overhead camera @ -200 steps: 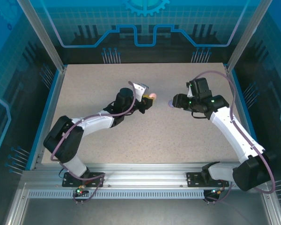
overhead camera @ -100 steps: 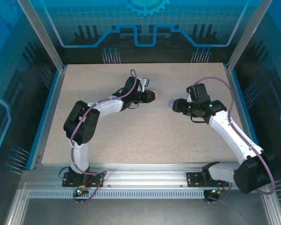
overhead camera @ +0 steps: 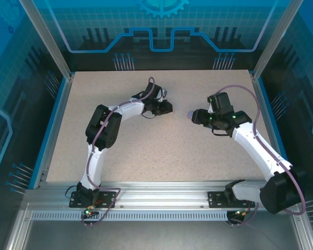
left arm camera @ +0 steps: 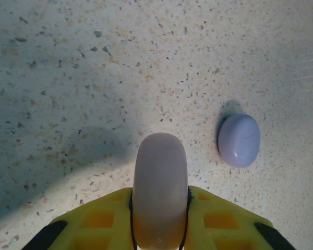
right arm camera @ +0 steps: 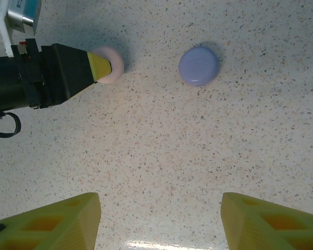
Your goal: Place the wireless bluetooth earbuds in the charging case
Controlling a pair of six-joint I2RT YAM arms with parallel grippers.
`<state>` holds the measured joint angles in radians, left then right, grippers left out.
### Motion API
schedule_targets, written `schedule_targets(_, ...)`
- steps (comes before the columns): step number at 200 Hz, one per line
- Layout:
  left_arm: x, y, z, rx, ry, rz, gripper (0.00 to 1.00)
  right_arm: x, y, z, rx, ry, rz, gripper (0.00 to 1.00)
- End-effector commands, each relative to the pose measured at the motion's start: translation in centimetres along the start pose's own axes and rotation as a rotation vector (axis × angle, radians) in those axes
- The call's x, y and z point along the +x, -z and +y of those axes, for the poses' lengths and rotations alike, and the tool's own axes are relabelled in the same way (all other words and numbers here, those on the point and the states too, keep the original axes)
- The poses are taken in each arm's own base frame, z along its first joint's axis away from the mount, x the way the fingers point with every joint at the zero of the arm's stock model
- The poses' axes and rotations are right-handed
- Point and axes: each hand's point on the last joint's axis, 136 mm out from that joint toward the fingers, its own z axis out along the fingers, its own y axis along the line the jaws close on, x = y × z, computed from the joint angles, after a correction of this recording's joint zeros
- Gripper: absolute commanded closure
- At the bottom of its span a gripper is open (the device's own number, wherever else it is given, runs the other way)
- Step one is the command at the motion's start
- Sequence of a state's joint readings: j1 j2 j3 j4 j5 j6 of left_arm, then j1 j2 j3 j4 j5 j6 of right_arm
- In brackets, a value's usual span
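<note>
Left gripper [left arm camera: 159, 219] was clamped on the pink charging case [left arm camera: 159, 177], held edge-on above the table [left arm camera: 68, 62]. Purple case [left arm camera: 239, 140] lay flat around 2 o'clock from it. Right gripper [right arm camera: 159, 219] hung with fingers spread wide.

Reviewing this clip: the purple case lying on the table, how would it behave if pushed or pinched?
The purple case looks smooth, rounded and closed, so a push would probably slide or spin it on the table rather than tip it. Its domed shell might slip from an off-centre pinch. It seems rigid and likely light.
</note>
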<state>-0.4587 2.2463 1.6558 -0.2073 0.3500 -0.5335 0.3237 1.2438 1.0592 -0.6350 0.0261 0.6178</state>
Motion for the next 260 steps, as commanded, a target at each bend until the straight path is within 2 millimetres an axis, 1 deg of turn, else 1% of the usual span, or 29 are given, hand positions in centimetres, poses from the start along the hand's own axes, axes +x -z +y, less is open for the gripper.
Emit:
schedule_targets(1,0.8,-0.2,0.9,-0.031,0.043,0.072,0.8,-0.9,0.4,-0.3,0.01,-0.015,-0.02,0.36)
schedule_targets(18,0.6,-0.1,1.5,-0.054,0.05,0.075,0.74,-1.1,0.8,-0.1,0.007,-0.011,-0.029,0.36)
schedule_targets(33,0.4,0.1,1.9,-0.067,0.054,0.072,0.65,-1.2,1.1,-0.1,0.007,-0.009,-0.038,0.36)
schedule_targets(51,0.1,0.6,2.5,-0.079,0.056,0.069,0.61,-1.3,1.5,-0.2,0.011,-0.011,-0.043,0.36)
schedule_targets(69,-0.3,1.0,3.0,-0.091,0.06,0.066,0.53,-1.4,1.8,-0.1,0.007,-0.011,-0.048,0.35)
schedule_targets(92,-0.6,1.9,3.5,-0.104,0.059,0.057,0.48,-1.6,2.4,0.1,0.001,-0.011,-0.059,0.35)
schedule_targets(110,-1.3,3.1,4.0,-0.118,0.059,0.034,0.46,-1.8,2.9,0.1,0.003,-0.012,-0.073,0.3)
schedule_targets(126,-2.1,4.6,4.4,-0.123,0.059,0.008,0.44,-2.0,3.5,0.0,0.008,-0.007,-0.086,0.24)
schedule_targets(155,-3.4,7.3,5.2,-0.138,0.052,-0.024,0.38,-2.6,4.6,-0.3,0.013,0.0,-0.119,0.14)
schedule_targets(185,-4.7,10.8,4.5,-0.144,-0.001,-0.096,0.28,-3.2,5.8,-0.8,0.019,0.002,-0.153,0.04)
schedule_targets(198,-5.1,12.1,4.1,-0.152,-0.027,-0.119,0.26,-3.5,6.1,-1.2,0.023,-0.004,-0.161,0.01)
schedule_targets(228,-5.7,15.2,3.1,-0.179,-0.1,-0.179,0.24,-3.9,6.2,-1.9,0.034,0.019,-0.164,0.0)
schedule_targets(246,-5.9,16.9,2.8,-0.196,-0.139,-0.242,0.23,-4.4,5.9,-3.0,0.102,0.034,-0.167,0.0)
schedule_targets(249,-6.0,17.2,2.6,-0.198,-0.146,-0.258,0.21,-4.6,5.8,-3.2,0.114,0.037,-0.173,0.0)
schedule_targets(254,-6.1,17.8,2.6,-0.202,-0.156,-0.286,0.12,-4.8,5.8,-3.5,0.131,0.046,-0.182,0.0)
schedule_targets(258,-6.1,18.2,2.5,-0.206,-0.162,-0.31,0.08,-5.0,5.8,-3.8,0.145,0.049,-0.195,0.0)
schedule_targets(260,-6.1,18.5,2.5,-0.207,-0.165,-0.323,0.03,-5.1,5.7,-3.8,0.149,0.053,-0.201,0.0)
